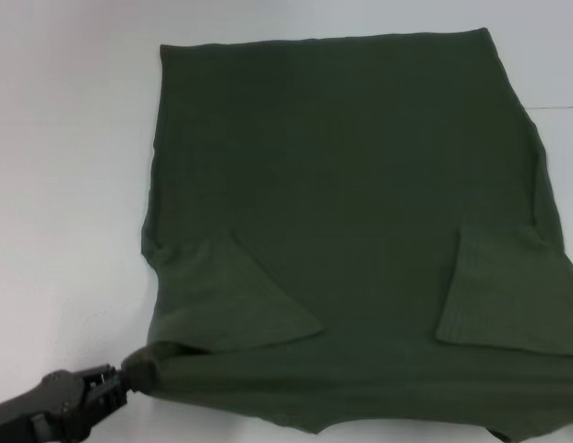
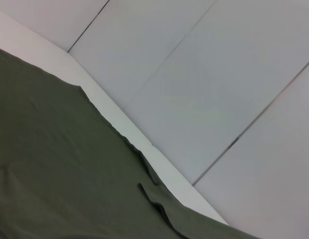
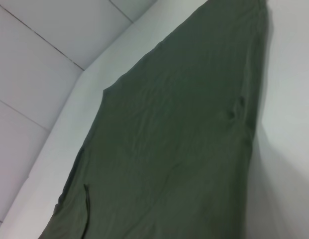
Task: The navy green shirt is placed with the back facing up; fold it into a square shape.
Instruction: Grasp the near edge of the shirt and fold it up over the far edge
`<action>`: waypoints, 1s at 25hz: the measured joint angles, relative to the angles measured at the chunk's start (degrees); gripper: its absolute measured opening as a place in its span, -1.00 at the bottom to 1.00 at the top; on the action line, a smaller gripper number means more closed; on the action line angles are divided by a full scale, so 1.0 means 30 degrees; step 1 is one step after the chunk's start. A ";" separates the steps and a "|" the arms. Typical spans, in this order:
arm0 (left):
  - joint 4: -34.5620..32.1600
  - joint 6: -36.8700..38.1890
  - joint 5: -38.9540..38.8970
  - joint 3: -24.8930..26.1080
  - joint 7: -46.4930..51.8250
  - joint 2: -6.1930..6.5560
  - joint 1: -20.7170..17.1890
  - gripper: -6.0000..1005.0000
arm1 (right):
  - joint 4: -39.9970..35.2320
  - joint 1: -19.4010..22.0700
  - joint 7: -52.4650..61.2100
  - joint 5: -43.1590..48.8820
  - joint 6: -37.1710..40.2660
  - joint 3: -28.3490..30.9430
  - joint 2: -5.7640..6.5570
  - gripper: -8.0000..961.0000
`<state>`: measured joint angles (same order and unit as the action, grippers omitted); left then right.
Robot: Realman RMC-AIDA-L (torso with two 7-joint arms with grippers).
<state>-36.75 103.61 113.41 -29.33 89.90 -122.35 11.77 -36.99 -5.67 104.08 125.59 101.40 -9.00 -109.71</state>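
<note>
The navy green shirt (image 1: 341,185) lies on the white table (image 1: 65,185) with its near end held up off it, its straight hem at the far side. Both short sleeves are turned inward onto the body, the left sleeve (image 1: 235,295) and the right sleeve (image 1: 507,295). My left gripper (image 1: 120,377), black, sits at the near left corner and is shut on the shirt's shoulder edge, which bunches into a small roll there. The left wrist view shows the shirt (image 2: 54,174) up close, and so does the right wrist view, where the shirt (image 3: 184,139) fills the middle. The right gripper does not show.
Bare white tabletop runs along the shirt's left side and beyond its far hem. A grey panelled wall stands beyond the table edge (image 2: 119,119) in the left wrist view. Wall panels (image 3: 35,59) also show in the right wrist view.
</note>
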 joint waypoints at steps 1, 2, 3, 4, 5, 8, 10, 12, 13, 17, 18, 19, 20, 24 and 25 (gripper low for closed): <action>0.0026 0.0075 0.0109 -0.0002 0.0000 -0.0021 -0.0050 -0.85 | -0.0003 0.0077 0.0001 0.0001 0.0042 0.0008 0.0040 -0.89; 0.0038 0.0156 0.0229 -0.0009 -0.0001 -0.0037 -0.0096 -0.85 | -0.0006 0.0145 0.0002 0.0001 0.0073 0.0014 0.0078 -0.89; 0.0068 0.0245 0.0365 -0.0017 -0.0005 -0.0046 -0.0117 -0.85 | -0.0009 0.0204 -0.0003 0.0002 0.0090 0.0027 0.0108 -0.89; 0.0106 0.0315 0.0479 -0.0025 -0.0016 -0.0053 -0.0129 -0.85 | -0.0010 0.0260 -0.0016 0.0001 0.0091 0.0039 0.0118 -0.89; 0.0153 0.0389 0.0614 -0.0038 -0.0028 -0.0055 -0.0137 -0.85 | -0.0013 0.0289 -0.0039 0.0004 0.0093 0.0056 0.0122 -0.89; 0.0241 0.0592 0.0969 -0.0146 -0.0060 -0.0057 -0.0161 -0.85 | -0.0021 0.0413 -0.0107 0.0023 0.0096 0.0071 0.0126 -0.89; 0.0245 0.0717 0.1210 -0.0216 -0.0060 -0.0058 -0.0169 -0.85 | -0.0026 0.0533 -0.0140 0.0039 0.0104 0.0073 0.0125 -0.89; 0.0246 0.0966 0.1506 -0.0244 -0.0060 -0.0058 -0.0155 -0.85 | -0.0031 0.0656 -0.0160 0.0079 0.0131 0.0074 0.0119 -0.89; 0.0246 0.1068 0.1609 -0.0258 -0.0059 -0.0058 -0.0134 -0.85 | -0.0039 0.0729 -0.0171 0.0108 0.0137 0.0073 0.0107 -0.89; 0.0242 0.1263 0.2021 -0.0285 0.0020 -0.0058 -0.0089 -0.85 | -0.0062 0.0867 -0.0199 0.0435 0.0186 0.0372 0.0066 -0.89; 0.0242 0.1264 0.2101 -0.0285 0.0044 -0.0058 -0.0089 -0.85 | -0.0062 0.0867 -0.0199 0.0435 0.0186 0.0372 0.0066 -0.89; 0.0239 0.1266 0.2148 -0.0281 0.0064 -0.0058 -0.0083 -0.85 | -0.0062 0.0870 -0.0198 0.0503 0.0237 0.0506 0.0051 -0.89; 0.0239 0.1274 0.2195 -0.0263 0.0093 -0.0058 -0.0069 -0.85 | -0.0063 0.0869 -0.0198 0.0544 0.0299 0.0639 0.0036 -0.89; 0.0237 0.1424 0.2106 0.0078 0.0252 0.0037 0.0308 -0.85 | -0.0063 0.0654 -0.0119 0.0532 0.0575 0.1243 0.0071 -0.89; 0.0236 0.1427 0.2085 0.0283 0.0315 0.0047 0.0483 -0.85 | -0.0063 0.0531 -0.0085 0.0488 0.0652 0.1419 0.0100 -0.89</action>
<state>-36.04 107.89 119.66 -28.48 90.84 -122.21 13.22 -37.18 -4.08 103.83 127.06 103.36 -4.75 -109.41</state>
